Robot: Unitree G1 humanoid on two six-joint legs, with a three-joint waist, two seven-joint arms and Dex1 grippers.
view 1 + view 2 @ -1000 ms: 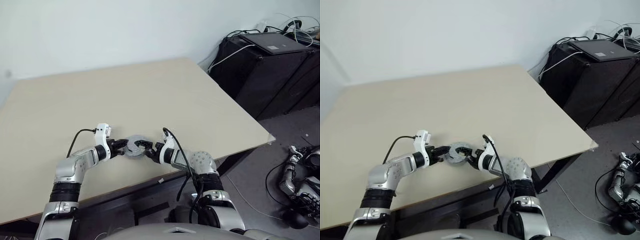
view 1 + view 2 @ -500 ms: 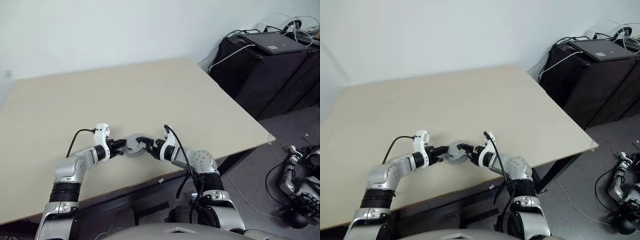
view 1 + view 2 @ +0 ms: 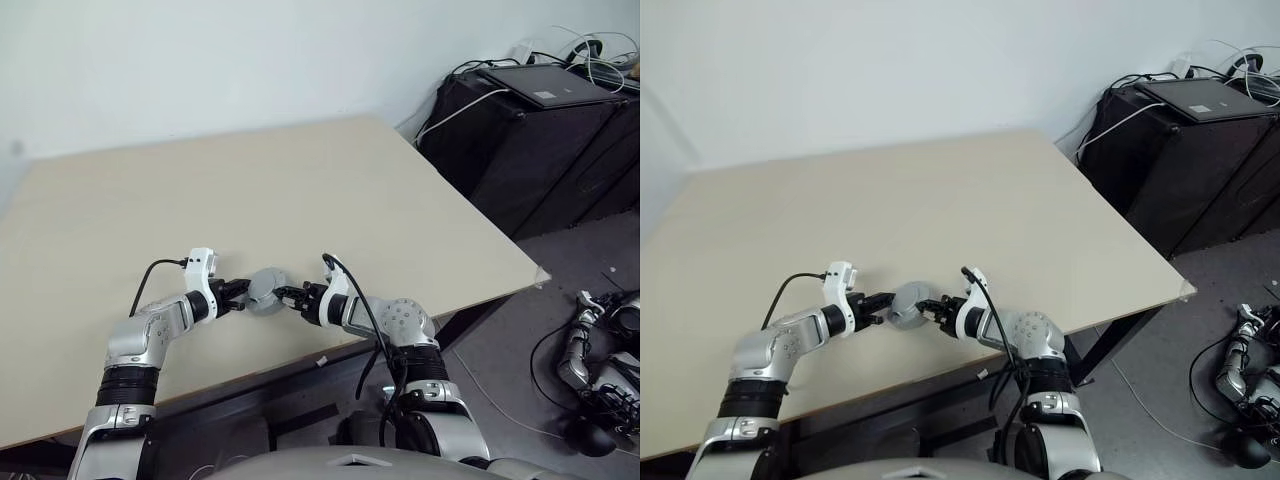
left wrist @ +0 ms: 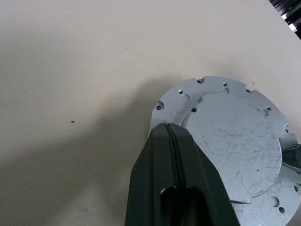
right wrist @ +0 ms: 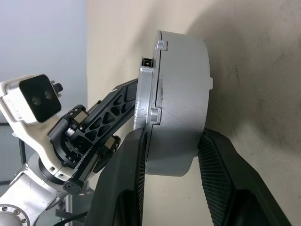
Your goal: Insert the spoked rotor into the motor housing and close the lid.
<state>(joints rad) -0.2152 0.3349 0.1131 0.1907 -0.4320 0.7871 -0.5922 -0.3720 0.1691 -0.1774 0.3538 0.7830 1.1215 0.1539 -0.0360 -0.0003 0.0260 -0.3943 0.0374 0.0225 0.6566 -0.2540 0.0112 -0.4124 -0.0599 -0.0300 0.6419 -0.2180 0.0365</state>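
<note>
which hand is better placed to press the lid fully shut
Right. The right hand already straddles the grey assembly's thickness, a finger on each face, so squeezing could seat the lid. The left hand is pinched on the flange edge.

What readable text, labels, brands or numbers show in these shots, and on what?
None readable.
The grey motor assembly held between the left gripper and the right gripper: bare metal with holes and scratches, no markings.
The laptop on the dark cabinet: no legible writing.

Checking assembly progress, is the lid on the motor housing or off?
On: the lid sits flush atop the motor housing, no gap showing.
</note>
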